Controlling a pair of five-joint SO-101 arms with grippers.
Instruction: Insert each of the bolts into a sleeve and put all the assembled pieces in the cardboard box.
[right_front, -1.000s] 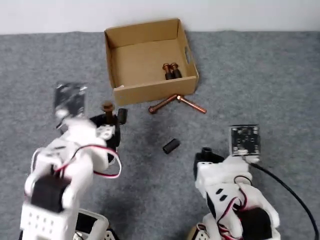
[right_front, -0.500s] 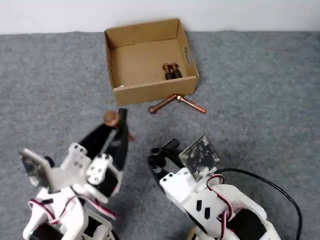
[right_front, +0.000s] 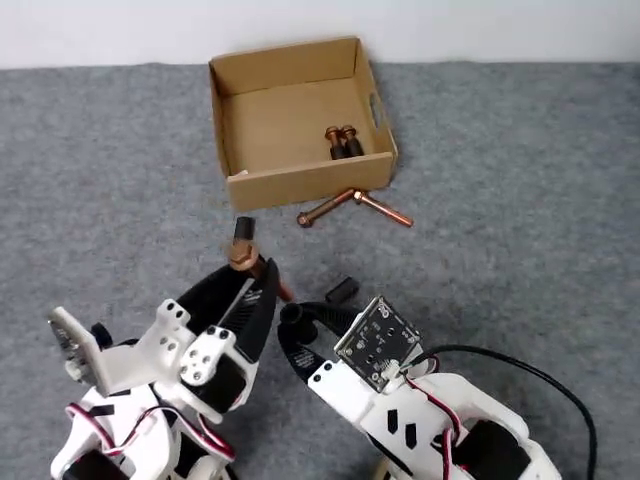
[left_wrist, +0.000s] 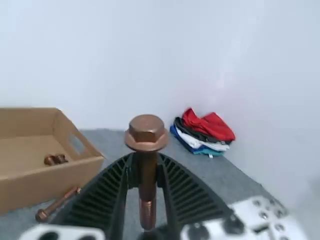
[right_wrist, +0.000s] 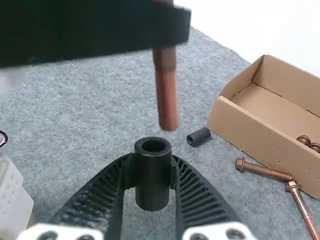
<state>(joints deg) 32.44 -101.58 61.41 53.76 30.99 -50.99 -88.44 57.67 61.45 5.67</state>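
My fingers (left_wrist: 107, 197) clamp a bolt (left_wrist: 146, 167) upright; a loose bolt (left_wrist: 57, 204) lies just beside the box (left_wrist: 30, 185).

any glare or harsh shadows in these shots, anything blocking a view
High view: even light, soft shadows, faint shade inside the cardboard box. Left wrist view: mild sheen on the bolt head against a bright wall. Right wrist view: the left tool crosses as a dark band, hiding the bolt's upper part above the sleeve.

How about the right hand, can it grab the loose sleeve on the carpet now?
Probably not yet. The right hand is shut on a sleeve, held upright under the bolt in the left hand. The loose sleeve lies nearby with bare carpet around it, so nothing else blocks it.
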